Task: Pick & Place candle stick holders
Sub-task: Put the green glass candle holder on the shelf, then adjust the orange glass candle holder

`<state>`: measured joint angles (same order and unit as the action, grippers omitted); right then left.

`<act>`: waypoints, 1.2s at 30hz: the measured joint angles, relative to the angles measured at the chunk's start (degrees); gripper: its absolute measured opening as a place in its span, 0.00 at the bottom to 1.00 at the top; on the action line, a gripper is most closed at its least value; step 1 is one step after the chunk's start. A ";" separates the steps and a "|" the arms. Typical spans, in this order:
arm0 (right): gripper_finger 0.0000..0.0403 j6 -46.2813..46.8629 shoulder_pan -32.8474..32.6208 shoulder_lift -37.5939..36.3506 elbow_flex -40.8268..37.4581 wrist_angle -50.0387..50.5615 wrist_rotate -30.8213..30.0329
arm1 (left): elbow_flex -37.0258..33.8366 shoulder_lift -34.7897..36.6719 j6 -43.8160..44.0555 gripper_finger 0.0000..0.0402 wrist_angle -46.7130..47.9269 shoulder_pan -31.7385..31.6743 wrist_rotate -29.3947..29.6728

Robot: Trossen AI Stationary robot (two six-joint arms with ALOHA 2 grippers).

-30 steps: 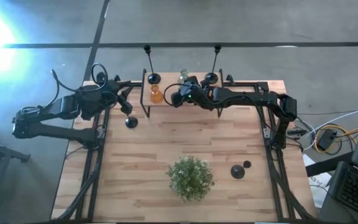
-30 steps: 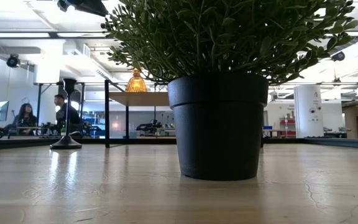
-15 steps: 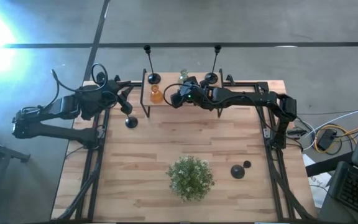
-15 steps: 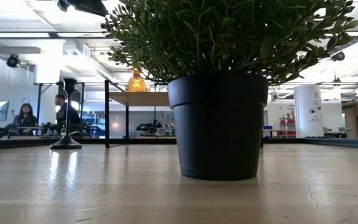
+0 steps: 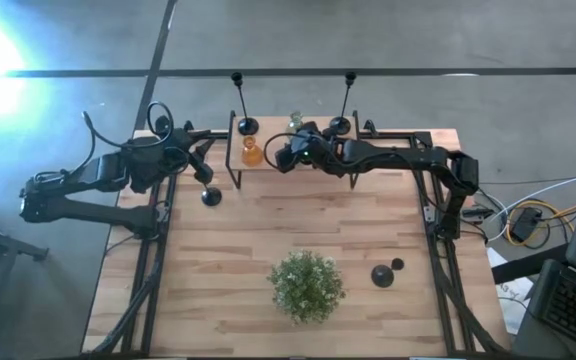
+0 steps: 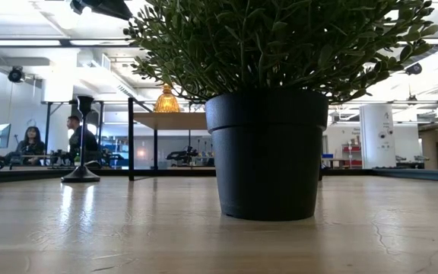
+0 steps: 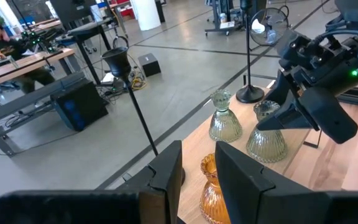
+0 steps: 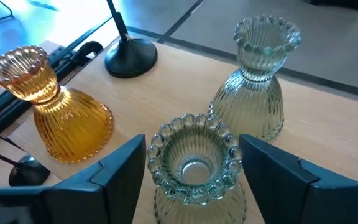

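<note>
- Low view: plant [image 6: 268,106] in a black pot blocks most of the shelf [image 6: 169,119]; only the amber holder [image 6: 166,100] and one short black holder [image 6: 81,141] show there. Both arms are mostly out of that view.
- High view: the green glass pieces are mostly hidden under the right tool [image 5: 290,155]; only a pale bit shows at the back [image 5: 295,121].
- Holders on the raised shelf at the worktop's [image 5: 268,280] far edge: amber glass [image 5: 252,152], ribbed, bulbous, flared rim; two pale green ribbed glass ones, near holder [image 8: 196,165] with beaded rim, far holder [image 8: 257,78] with scalloped rim.
- Two tall black holders, thin stems, round bases: left tall [image 5: 244,105] and right tall [image 5: 343,103], at the shelf's back corners.
- Short black holder [image 5: 211,195] stands on the worktop just left of the shelf; another short one [image 5: 383,276] stands right of the plant [image 5: 307,285].
- Right arm reaches left across the far edge, wrist over the shelf. Right tool [image 8: 194,165] is spread wide, fingers either side of the near green holder with hardly any gap, not gripping it.
- Left arm is stretched along the left side, left tool [image 5: 206,165] near the shelf's left end. In its wrist view the fingers [image 7: 166,177] are part open with nothing between them, pointing at the amber holder [image 7: 213,190].
</note>
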<state>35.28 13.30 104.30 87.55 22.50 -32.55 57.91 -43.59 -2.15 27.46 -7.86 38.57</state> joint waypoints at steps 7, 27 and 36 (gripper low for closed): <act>0.63 0.03 0.00 -1.69 0.09 0.02 -0.03 | 0.00 0.00 0.00 0.25 0.00 0.02 0.00; 0.51 -12.82 -1.52 -17.72 0.21 -1.11 7.12 | -0.19 -3.35 0.06 0.25 0.63 0.00 -10.94; 0.21 -18.25 -1.59 -26.17 0.17 2.39 6.87 | -5.21 -8.20 1.35 0.25 -8.08 0.00 -17.85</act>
<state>17.04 11.71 78.13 87.72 24.89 -25.68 52.70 -51.79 -0.80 19.38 -7.86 20.72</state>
